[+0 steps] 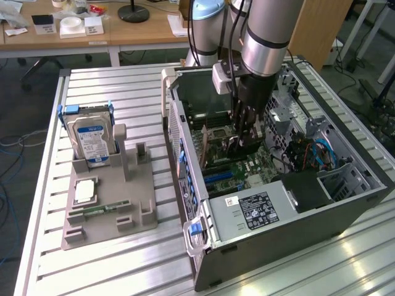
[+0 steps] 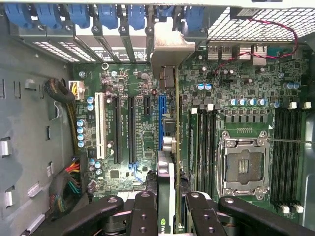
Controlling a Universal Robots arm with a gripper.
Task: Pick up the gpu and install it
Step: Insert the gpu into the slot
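My gripper (image 2: pixel 167 209) is clenched on the gpu (image 2: pixel 167 179). The card stands on edge over the motherboard (image 2: pixel 138 93), inside the open PC case (image 1: pixel 345 203), just beside the blue slot (image 2: pixel 161 123). The case lies on a slatted metal table (image 1: pixel 123 265). A grey holder (image 1: pixel 117 209) with a hard drive (image 1: pixel 92 139) sits alongside. Wooden desks (image 1: pixel 123 34) behind, cables (image 1: pixel 9 160) on floor.

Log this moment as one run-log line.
task: gpu install | pincer: shut on gpu | gpu: on edge, inside computer case, over motherboard, beside blue slot | seated: cannot tell
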